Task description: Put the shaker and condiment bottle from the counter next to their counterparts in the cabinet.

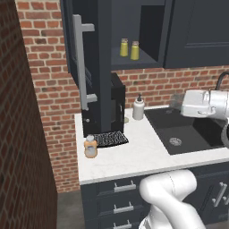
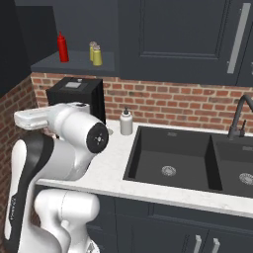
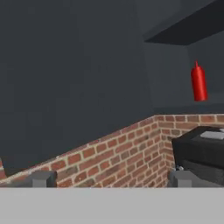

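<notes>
Brick wall faces the gripper [image 3: 112, 178], jaws wide apart, holding nothing.

On my counter [image 1: 134, 154] stand the condiment bottle [image 1: 91, 147], a white bottle [image 1: 138, 108] and a black machine [image 1: 117, 105]; on the cabinet shelf [image 2: 74, 62], two yellow shakers [image 2: 95, 53] slightly apart and a red bottle [image 2: 63, 47]

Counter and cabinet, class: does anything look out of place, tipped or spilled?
Nothing is tipped or spilled. The orange bottle stands upright at the counter's left end, away from the red bottle and two shakers on the cabinet shelf.
</notes>
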